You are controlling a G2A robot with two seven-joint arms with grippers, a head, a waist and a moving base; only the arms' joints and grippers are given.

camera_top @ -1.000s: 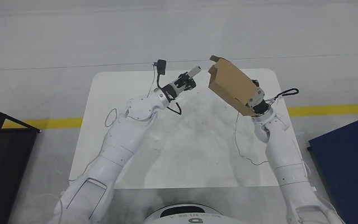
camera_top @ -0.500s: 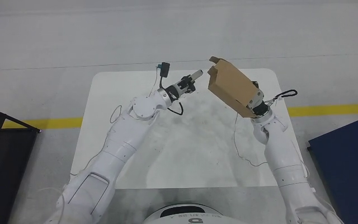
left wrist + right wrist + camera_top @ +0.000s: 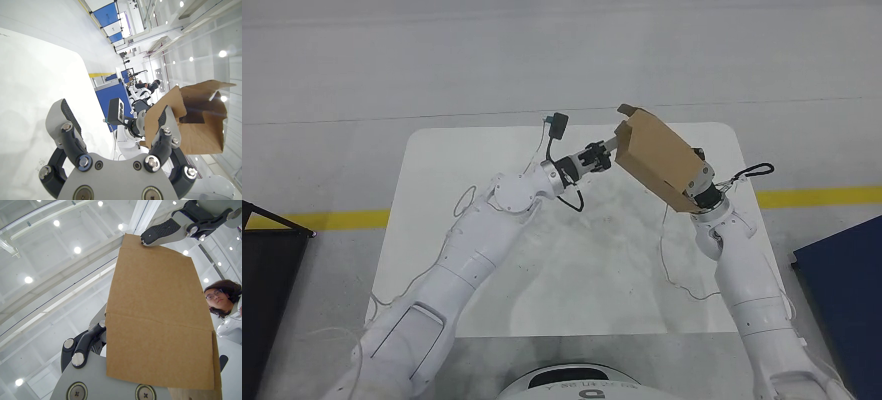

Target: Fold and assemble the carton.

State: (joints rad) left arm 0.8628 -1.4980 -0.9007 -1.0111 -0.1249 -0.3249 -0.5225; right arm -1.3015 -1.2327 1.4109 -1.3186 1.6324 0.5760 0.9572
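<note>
The carton point(image 3: 662, 155) is up in the air over the far right part of the white table point(image 3: 492, 250). It is tilted, with its open end pointing away from the robot. The right claw point(image 3: 700, 188) is clamped on the carton's near, lower end and carries it clear of the tabletop. From the right wrist, a flat brown panel lies straight across that claw. The left claw point(image 3: 115, 115) comes in from the other side at the carton's far, open end, with its jaws spread wide. One ribbed fingertip point(image 3: 151, 238) touches the outer panel right at the crease by the edge, and the other finger stands free beside the box. At the open end the flaps stand loose.
</note>
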